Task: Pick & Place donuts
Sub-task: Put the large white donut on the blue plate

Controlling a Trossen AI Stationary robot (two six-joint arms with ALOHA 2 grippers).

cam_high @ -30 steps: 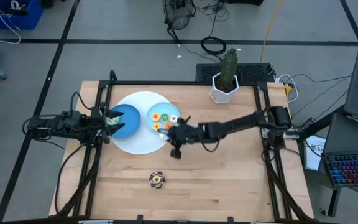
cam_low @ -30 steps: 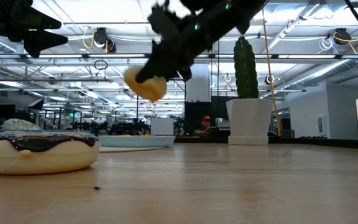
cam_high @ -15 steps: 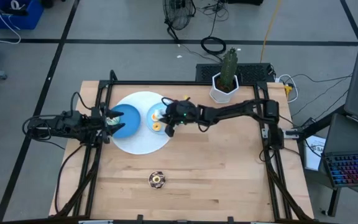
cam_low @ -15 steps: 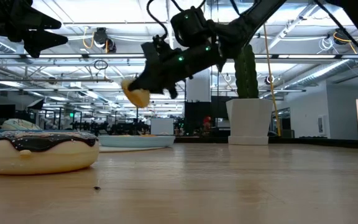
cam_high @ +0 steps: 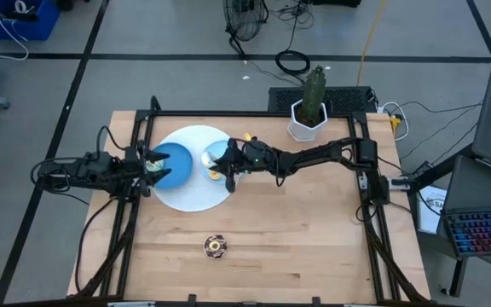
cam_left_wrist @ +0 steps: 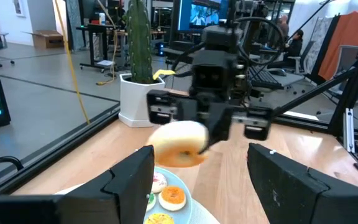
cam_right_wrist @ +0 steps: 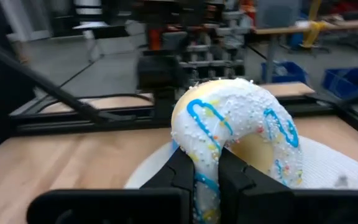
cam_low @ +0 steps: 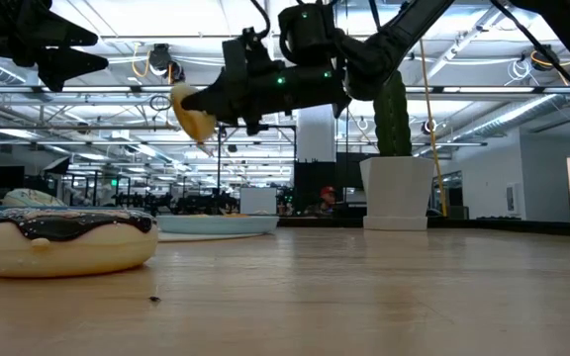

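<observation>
A light wooden table [cam_high: 297,247] stands on a grey floor [cam_high: 143,77] crossed by dark lines. A potted cactus [cam_high: 311,107] sits at the table's far edge. Cables [cam_high: 292,61] lie on the floor beyond. Ceiling light strips [cam_low: 483,44] run over desks in the room behind.
</observation>
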